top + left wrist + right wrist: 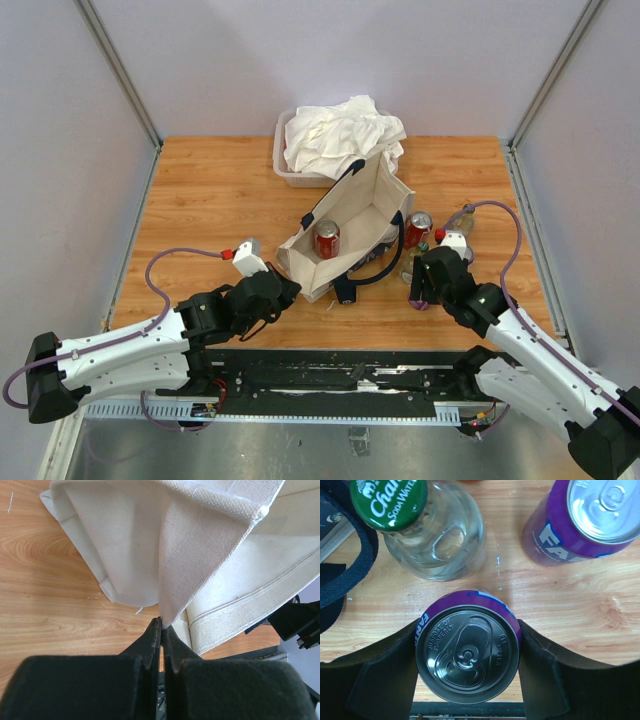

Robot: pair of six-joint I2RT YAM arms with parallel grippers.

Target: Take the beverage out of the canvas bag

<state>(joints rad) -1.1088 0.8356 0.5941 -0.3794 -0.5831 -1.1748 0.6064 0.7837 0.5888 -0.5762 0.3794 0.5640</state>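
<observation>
- Top external: shows canvas bag (pixel 372 203) mid-way across wooden table (pixel 200 200), mouth gaping toward cam, cream interior in plain view.
- Inside bag: holds red can (pixel 327 239) upright on bag floor, well clear of both grippers, i.e. not yet out.
- Along bag's near edge: navy strap (pixel 368 272) looping onto the wood.
- Left wrist: shows left gripper (pixel 162 624) w/ fingers pressed together, pinching a fold of the cream canvas at bag's near-left corner; canvas rising in a ridge from the pinch.
- Right wrist: shows right gripper (pixel 469 630) clamped on purple can (pixel 468 652), one finger against each side. Upright just above the wood outside bag, off its right side, pull-tab top facing cam.
- Just beyond that can: clear glass bottle (pixel 442 545) w/ green cap (pixel 389 502), close behind; cannot tell whether touching.
- Right of bottle: second purple can (pixel 555 535), upright, apart from bottle and from gripped can.
- Left of bottle in same view: dark strap lying on the wood beside it.
- Top external again: second red can (pixel 417 228) upright just outside bag's right wall.
- Far side of table: clear tub (pixel 281 160) heaped w/ white cloth (pixel 340 135), right behind bag's far end, cloth spilling over rim toward bag.
</observation>
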